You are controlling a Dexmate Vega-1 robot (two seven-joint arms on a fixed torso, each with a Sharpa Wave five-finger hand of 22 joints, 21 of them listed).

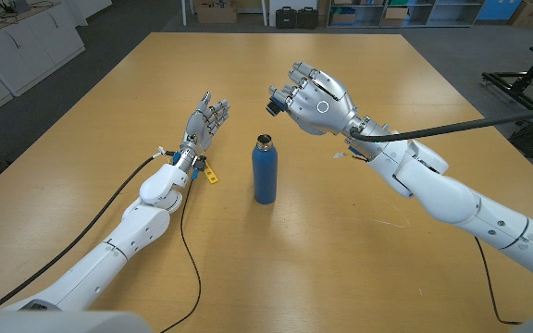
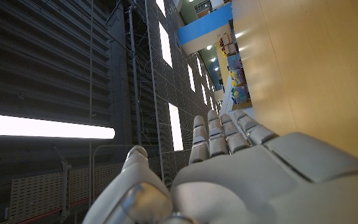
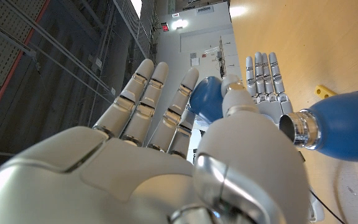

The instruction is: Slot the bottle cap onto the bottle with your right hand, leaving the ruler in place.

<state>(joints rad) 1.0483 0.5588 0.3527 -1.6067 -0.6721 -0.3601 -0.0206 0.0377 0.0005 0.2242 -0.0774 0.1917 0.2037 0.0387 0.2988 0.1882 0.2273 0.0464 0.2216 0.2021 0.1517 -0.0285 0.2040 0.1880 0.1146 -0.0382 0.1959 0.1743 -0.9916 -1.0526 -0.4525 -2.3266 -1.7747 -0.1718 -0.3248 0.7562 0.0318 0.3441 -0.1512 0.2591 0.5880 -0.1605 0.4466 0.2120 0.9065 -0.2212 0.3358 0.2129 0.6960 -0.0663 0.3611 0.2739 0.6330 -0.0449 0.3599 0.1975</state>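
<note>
a wooden desk (image 1: pixel 359 259) seen from above, with two white robot arms reaching in from the near corners. a blue bottle (image 1: pixel 265 169) stands upright near the middle, its silver neck open and uncapped. the right hand (image 1: pixel 315 100) hangs in the air just up and to the right of the bottle's neck, pinching a small dark bottle cap (image 1: pixel 274 106) at its fingertips, with the other fingers spread. the cap is near the neck but apart from it, off to one side and higher.

the left hand (image 1: pixel 203 125) is held above the desk to the left of the bottle, fingers straight and apart, holding nothing. a small yellow object, probably the ruler (image 1: pixel 210 174), pokes out beside the left wrist.

this looks like the carrying step. next, the cap needs centring over the neck, then lowering squarely, keeping clear of the ruler.
</note>
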